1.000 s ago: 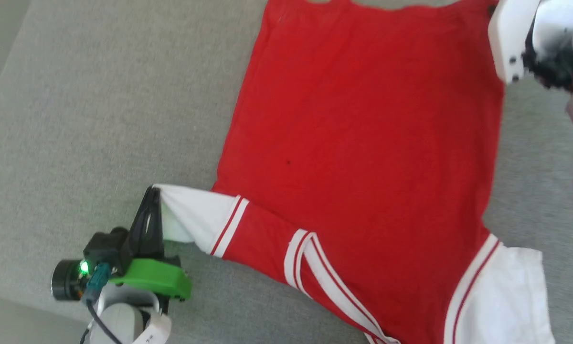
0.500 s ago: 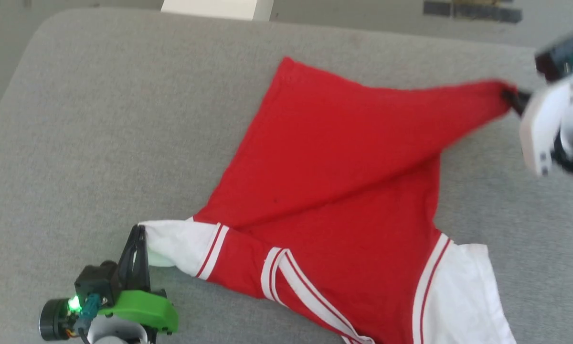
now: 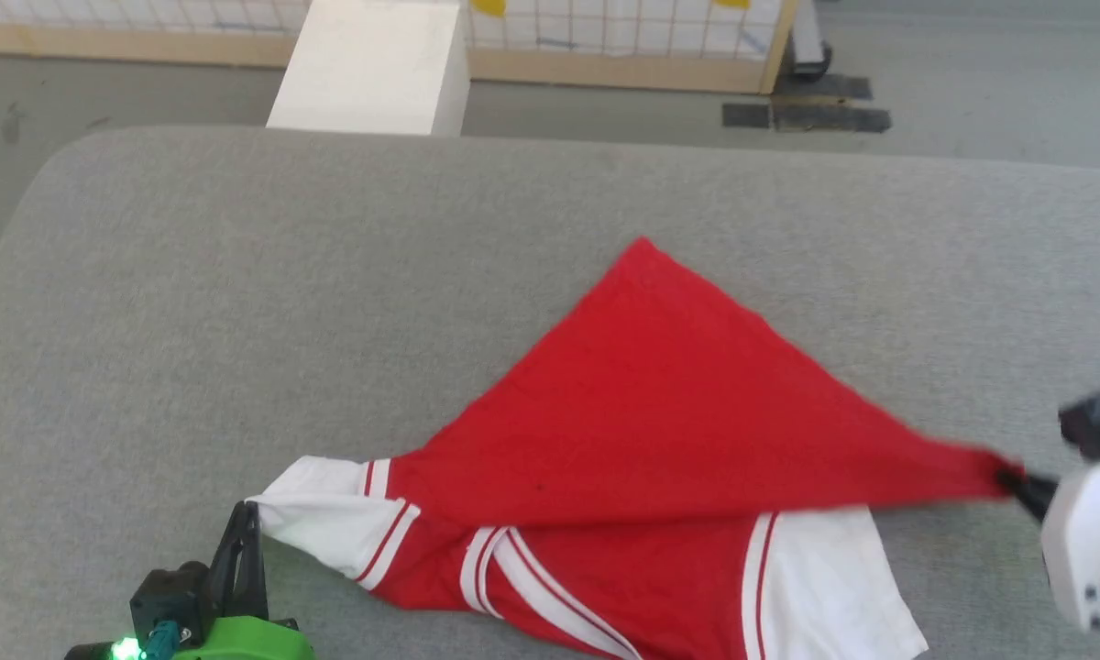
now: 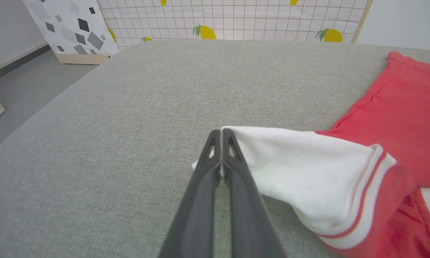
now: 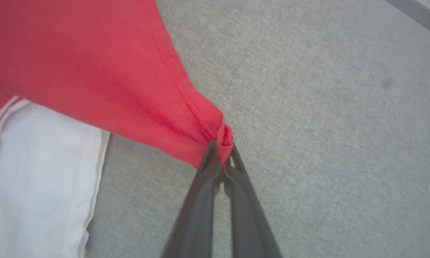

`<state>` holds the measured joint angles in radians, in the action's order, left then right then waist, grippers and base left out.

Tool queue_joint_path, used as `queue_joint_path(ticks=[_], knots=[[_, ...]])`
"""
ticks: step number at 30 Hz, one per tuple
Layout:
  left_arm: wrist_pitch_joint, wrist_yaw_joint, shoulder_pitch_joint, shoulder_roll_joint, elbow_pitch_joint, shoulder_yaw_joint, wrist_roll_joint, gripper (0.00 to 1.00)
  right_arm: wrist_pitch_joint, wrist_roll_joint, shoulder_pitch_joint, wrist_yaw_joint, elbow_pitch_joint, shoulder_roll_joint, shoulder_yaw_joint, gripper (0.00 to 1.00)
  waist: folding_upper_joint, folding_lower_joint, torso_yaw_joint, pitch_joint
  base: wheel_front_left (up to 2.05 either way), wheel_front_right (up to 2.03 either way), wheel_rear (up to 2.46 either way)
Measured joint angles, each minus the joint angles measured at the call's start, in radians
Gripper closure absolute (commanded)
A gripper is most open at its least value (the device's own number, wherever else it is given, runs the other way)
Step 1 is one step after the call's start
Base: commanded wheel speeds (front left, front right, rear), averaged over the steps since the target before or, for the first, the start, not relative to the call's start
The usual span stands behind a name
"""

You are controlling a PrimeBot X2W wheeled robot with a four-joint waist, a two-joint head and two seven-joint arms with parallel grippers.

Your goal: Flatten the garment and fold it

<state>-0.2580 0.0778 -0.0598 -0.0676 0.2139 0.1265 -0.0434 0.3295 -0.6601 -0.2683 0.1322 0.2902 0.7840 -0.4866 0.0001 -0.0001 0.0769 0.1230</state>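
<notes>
You hold the red jersey-style shirt with white short sleeves (image 3: 678,403) at two ends on the grey fabric-covered surface (image 3: 192,275).
At left your left gripper (image 4: 221,130) has its dark fingers (image 4: 197,200) closed on the white sleeve's edge; the shirt lies mid-surface, one red corner pulled taut over the other white sleeve; at right your right gripper (image 5: 222,143) is clamped on that bunched red corner.

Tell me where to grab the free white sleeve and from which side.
I'd pinch the free white sleeve at its outer cuff edge, coming low from the robot's right. It lies flat on the grey cushion with that edge bare, while the garment's red fold crosses above its far side.
</notes>
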Motion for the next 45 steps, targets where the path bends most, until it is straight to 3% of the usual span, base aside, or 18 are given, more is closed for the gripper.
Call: queue_joint_path(ticks=[5,10,15,16,17,23,27,35,45], knots=[[0.0,0.0,-0.003,-0.003,0.0,0.0,0.003,1.0,0.085,0.044,0.229,0.0,-0.113,-0.025,0.131,1.0,0.0,0.0,-0.027,-0.026,0.0,0.0,0.0],[0.0,0.0,-0.003,-0.003,0.006,-0.01,0.01,1.0,0.164,0.105,0.439,0.0,-0.19,-0.108,0.237,1.0,0.0,0.0,-0.028,-0.027,0.0,0.0,0.0],[0.0,0.0,-0.002,-0.003,0.011,-0.011,0.01,1.0,0.195,0.161,0.519,0.0,-0.265,-0.17,0.331,1.0,0.0,0.0,-0.022,-0.017,0.0,0.0,0.0],[0.0,0.0,-0.003,-0.003,0.014,-0.01,0.01,1.0,0.196,0.177,0.525,0.0,-0.281,-0.181,0.35,0.43,0.0,0.0,-0.022,-0.019,0.0,0.0,0.0],[0.0,-0.001,-0.003,-0.003,0.016,-0.011,0.01,1.0,0.195,0.196,0.528,0.0,-0.303,-0.19,0.373,0.0,0.0,0.0,-0.023,-0.022,0.0,0.0,0.0],[0.0,-0.006,-0.002,-0.003,0.021,-0.017,0.01,1.0,0.179,0.249,0.488,0.0,-0.432,-0.214,0.477,0.0,0.0,0.0,-0.019,-0.032,0.0,0.0,0.0],[0.0,-0.008,0.0,-0.002,0.018,-0.032,0.014,1.0,0.163,0.281,0.353,0.0,-0.461,-0.22,0.469,0.0,0.0,0.0,-0.009,-0.024,0.0,0.0,0.0],[0.0,-0.008,0.023,-0.001,-0.005,-0.065,0.016,1.0,0.253,0.239,0.004,0.0,-0.325,-0.215,0.212,0.0,0.0,0.0001,0.019,0.02,0.0,0.0,0.0],[0.0,-0.009,0.075,0.006,-0.019,-0.114,0.009,1.0,0.456,0.129,-0.444,0.0,0.033,-0.245,-0.088,0.0,0.0,0.0,0.073,0.093,0.0,0.0,0.0]])
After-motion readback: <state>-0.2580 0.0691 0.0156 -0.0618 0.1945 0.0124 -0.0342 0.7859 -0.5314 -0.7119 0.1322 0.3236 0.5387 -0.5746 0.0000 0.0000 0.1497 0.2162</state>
